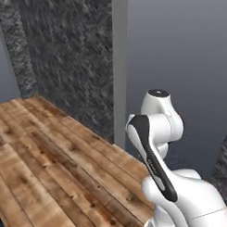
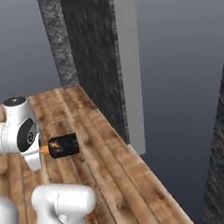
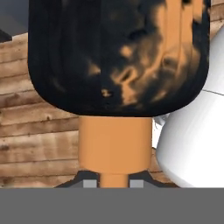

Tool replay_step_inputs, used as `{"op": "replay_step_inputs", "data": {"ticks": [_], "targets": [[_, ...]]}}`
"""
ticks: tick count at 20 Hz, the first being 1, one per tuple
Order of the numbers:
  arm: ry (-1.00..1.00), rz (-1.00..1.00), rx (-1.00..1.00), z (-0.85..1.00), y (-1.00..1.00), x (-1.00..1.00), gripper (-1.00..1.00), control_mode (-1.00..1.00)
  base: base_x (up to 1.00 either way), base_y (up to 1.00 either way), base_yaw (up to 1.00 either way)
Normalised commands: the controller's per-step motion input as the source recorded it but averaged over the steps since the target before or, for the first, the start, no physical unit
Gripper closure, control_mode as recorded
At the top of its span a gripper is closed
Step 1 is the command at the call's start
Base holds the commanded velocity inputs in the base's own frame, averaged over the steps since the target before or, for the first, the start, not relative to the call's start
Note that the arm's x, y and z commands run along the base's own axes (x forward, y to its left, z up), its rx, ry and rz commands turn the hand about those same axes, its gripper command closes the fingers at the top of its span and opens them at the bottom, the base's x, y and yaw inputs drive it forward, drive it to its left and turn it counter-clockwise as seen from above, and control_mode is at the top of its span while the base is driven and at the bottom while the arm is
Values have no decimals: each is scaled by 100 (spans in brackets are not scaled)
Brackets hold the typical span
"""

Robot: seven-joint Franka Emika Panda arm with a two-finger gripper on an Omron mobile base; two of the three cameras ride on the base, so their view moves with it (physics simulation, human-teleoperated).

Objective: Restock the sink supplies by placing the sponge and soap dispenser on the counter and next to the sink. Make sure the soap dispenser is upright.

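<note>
The soap dispenser [image 2: 64,145] is a dark bottle mottled with orange. It hangs on its side above wooden planks, its orange pump end pointing at my arm. In the hand view its dark body [image 3: 116,57] spans the top and its orange pump neck [image 3: 114,148] runs down between my fingertips. My gripper [image 3: 113,183] is shut on that pump end. The sponge, the counter and the sink are out of view.
A wooden plank surface [image 1: 52,159] lies under the arm, and its right edge [image 2: 149,179] drops off into grey space. A dark stone-textured wall [image 1: 71,56] with a pale grey panel [image 1: 120,64] stands behind it.
</note>
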Motion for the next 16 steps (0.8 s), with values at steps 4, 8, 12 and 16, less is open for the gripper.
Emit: {"op": "replay_step_inputs", "data": {"ticks": [4,8,12,16], "targets": [[0,0,0,0,0,0,100,100,32,64,65],[0,0,0,0,0,0,100,100,41,56,64],[0,0,0,0,0,0,100,100,43,36,67],[0,0,0,0,0,0,100,100,40,24,71]]}}
